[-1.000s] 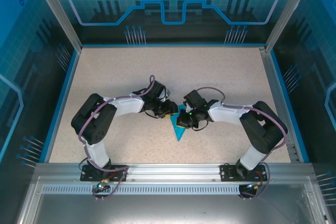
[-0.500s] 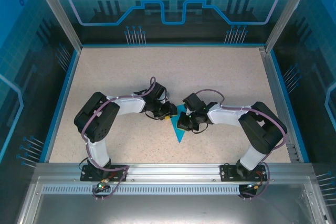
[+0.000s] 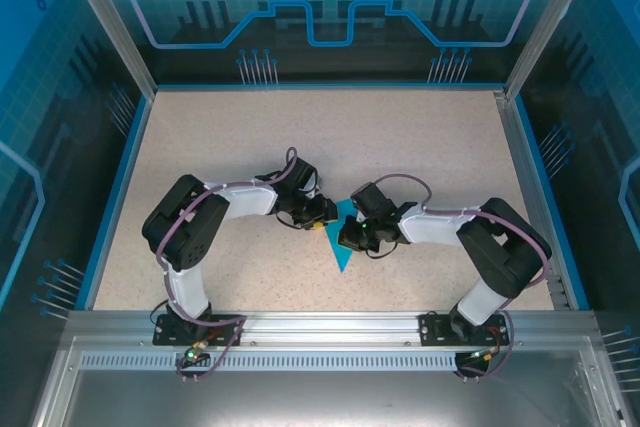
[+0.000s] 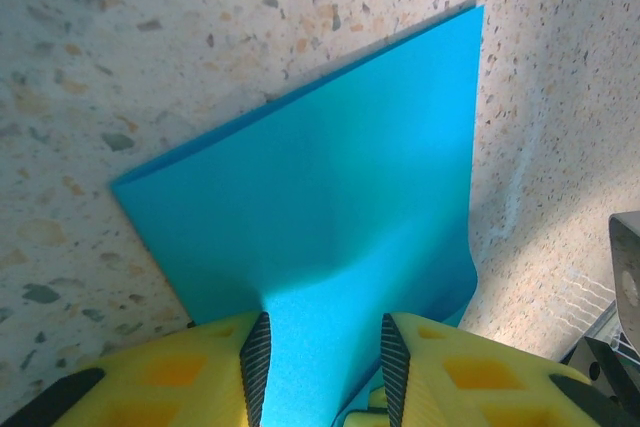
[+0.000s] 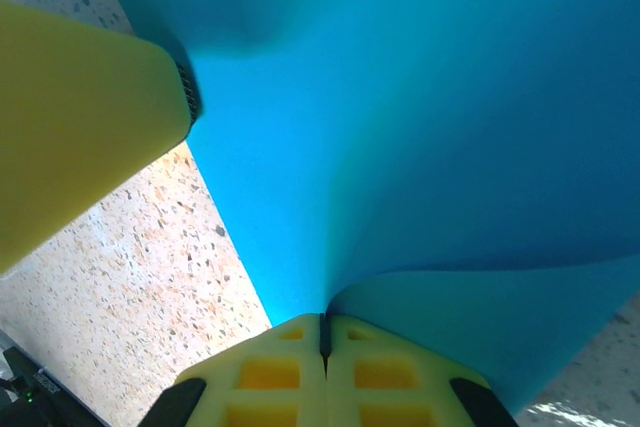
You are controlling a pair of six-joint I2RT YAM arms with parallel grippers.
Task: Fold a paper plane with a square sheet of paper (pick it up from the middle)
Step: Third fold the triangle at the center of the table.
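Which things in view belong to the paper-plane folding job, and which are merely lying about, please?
Part of the job: teal paper sheet, partly folded; right gripper, pinched shut on it; left gripper, jaws apart astride it.
Not part of it: speckled table; blue enclosure walls, both mere fixtures.

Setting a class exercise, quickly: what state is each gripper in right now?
Left gripper: open, with the paper between its fingers.
Right gripper: closed on the paper.
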